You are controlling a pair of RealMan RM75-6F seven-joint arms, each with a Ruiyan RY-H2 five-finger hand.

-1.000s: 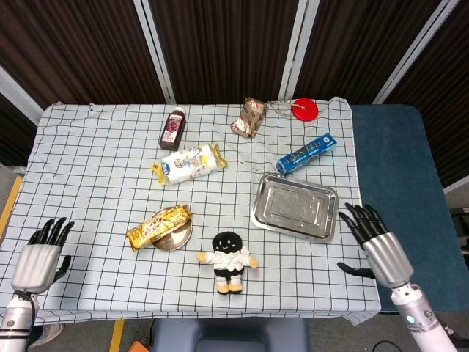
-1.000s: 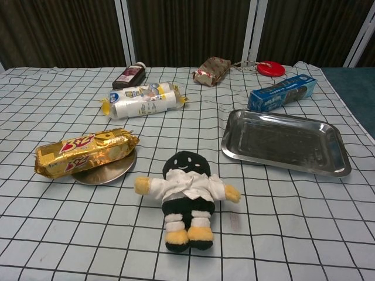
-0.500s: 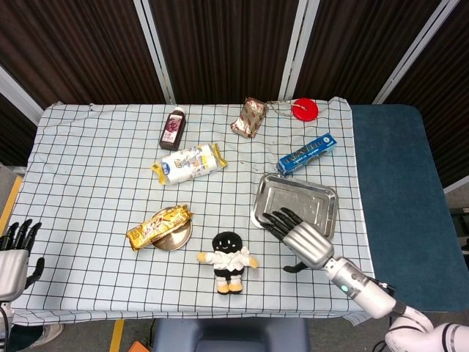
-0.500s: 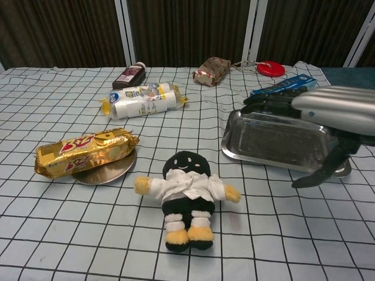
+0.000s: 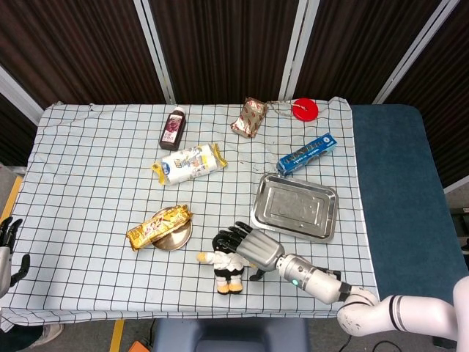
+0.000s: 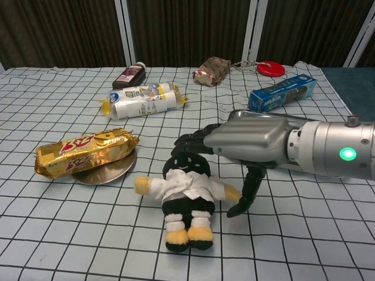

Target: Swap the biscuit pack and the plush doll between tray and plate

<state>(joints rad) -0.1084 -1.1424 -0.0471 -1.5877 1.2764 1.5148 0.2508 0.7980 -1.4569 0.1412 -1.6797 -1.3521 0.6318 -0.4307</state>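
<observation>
In the head view, the right hand (image 5: 253, 248) reaches over the doll (image 5: 228, 262), which lies on its back on the cloth near the table's (image 5: 88, 176) front edge, off both dishes. The fingers are spread above the doll's head, thumb hanging down beside its arm; nothing is grasped. The biscuit pack (image 5: 159, 226) lies across the plate (image 5: 178, 237) to the doll's left, and the tray (image 5: 295, 207) sits toward the right edge. The left hand (image 5: 7, 249) shows at the frame's left border, over the table's left front corner (too cropped to read its fingers).

From the chest view, the right hand (image 6: 246, 143) hovers over the doll's (image 6: 186, 199) head with fingers released, thumb pointing down just beside the doll's arm. The biscuit pack (image 6: 85, 151) rests on the plate (image 6: 111, 171).
</observation>
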